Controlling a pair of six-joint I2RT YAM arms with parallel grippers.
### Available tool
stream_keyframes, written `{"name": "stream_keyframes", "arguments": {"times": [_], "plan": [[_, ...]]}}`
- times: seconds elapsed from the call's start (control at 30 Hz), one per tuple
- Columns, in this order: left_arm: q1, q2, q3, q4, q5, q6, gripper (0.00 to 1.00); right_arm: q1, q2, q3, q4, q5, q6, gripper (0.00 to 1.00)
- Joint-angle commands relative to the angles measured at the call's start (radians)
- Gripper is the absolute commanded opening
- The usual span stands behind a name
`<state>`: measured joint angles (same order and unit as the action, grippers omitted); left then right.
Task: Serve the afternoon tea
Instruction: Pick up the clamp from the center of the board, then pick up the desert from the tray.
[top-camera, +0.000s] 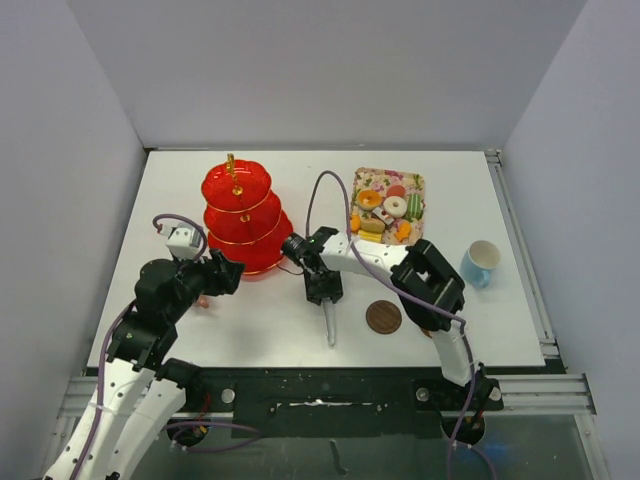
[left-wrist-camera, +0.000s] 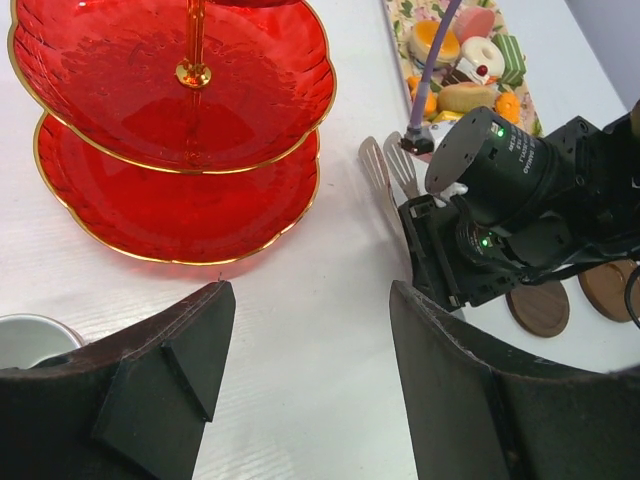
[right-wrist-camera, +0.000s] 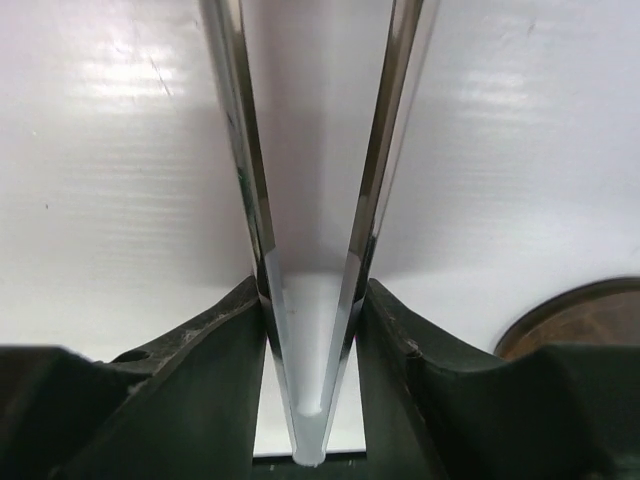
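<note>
Grey walls (top-camera: 100, 80) close around a white table (top-camera: 270, 335) on three sides. On its far left part the red three-tier stand (top-camera: 240, 215) is upright, with its gold handle (top-camera: 232, 165) on top. To the right of the stand lies a patterned tray (top-camera: 363, 178), and the small cakes and sweets (top-camera: 396, 207) are on this tray. The light-blue cup (top-camera: 481, 263) stands upright near the right edge, apart from the tray. One brown saucer (top-camera: 383, 317) lies flat toward the front. The second saucer (left-wrist-camera: 611, 289) lies close beside it, partly under the right arm in the top view. The pink cup (top-camera: 205, 298) is mostly hidden below the left arm, near the lowest tier of the stand.

The left gripper (top-camera: 225, 272) hovers well above the table in front of the stand. Its fingers are spread and nothing is between them. The right gripper (top-camera: 323, 288) is in the middle of the table, between the stand and the first saucer. Its fingers press from both sides on a pair of metal tongs (top-camera: 330, 325) near the joined end, so the tongs are grasped. The joined end of the tongs reaches past the fingertips toward the near edge, just left of the saucer and not touching it. Whether they touch the table cannot be told.
</note>
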<state>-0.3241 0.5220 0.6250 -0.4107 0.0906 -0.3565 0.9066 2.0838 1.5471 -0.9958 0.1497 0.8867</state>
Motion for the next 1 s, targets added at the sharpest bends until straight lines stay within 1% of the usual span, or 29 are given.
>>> {"name": "stream_keyframes", "arguments": {"times": [0.0, 0.1, 0.23, 0.43, 0.57, 0.73, 0.83, 0.97], "plan": [[0.007, 0.003, 0.018, 0.039, 0.013, 0.002, 0.61, 0.011, -0.063, -0.011, 0.039, 0.266, 0.013, 0.37], [0.009, 0.005, 0.018, 0.04, 0.015, 0.002, 0.61, 0.01, -0.177, -0.045, 0.047, 0.271, -0.002, 0.37], [0.013, 0.007, 0.016, 0.042, 0.019, 0.002, 0.61, -0.001, -0.282, -0.088, 0.07, 0.236, -0.023, 0.37], [0.016, 0.013, 0.016, 0.042, 0.023, 0.004, 0.61, 0.0, -0.35, -0.095, 0.073, 0.209, -0.037, 0.37], [0.017, 0.019, 0.018, 0.042, 0.024, 0.004, 0.61, -0.007, -0.354, -0.106, 0.111, 0.132, -0.072, 0.38], [0.019, 0.018, 0.016, 0.044, 0.026, 0.004, 0.61, -0.007, -0.314, -0.132, 0.153, 0.103, -0.075, 0.38], [0.02, 0.019, 0.016, 0.044, 0.028, 0.004, 0.61, -0.001, -0.24, -0.116, 0.143, 0.046, -0.097, 0.38], [0.02, 0.016, 0.016, 0.044, 0.028, 0.004, 0.61, 0.025, -0.207, -0.057, 0.078, 0.04, -0.096, 0.39]]}}
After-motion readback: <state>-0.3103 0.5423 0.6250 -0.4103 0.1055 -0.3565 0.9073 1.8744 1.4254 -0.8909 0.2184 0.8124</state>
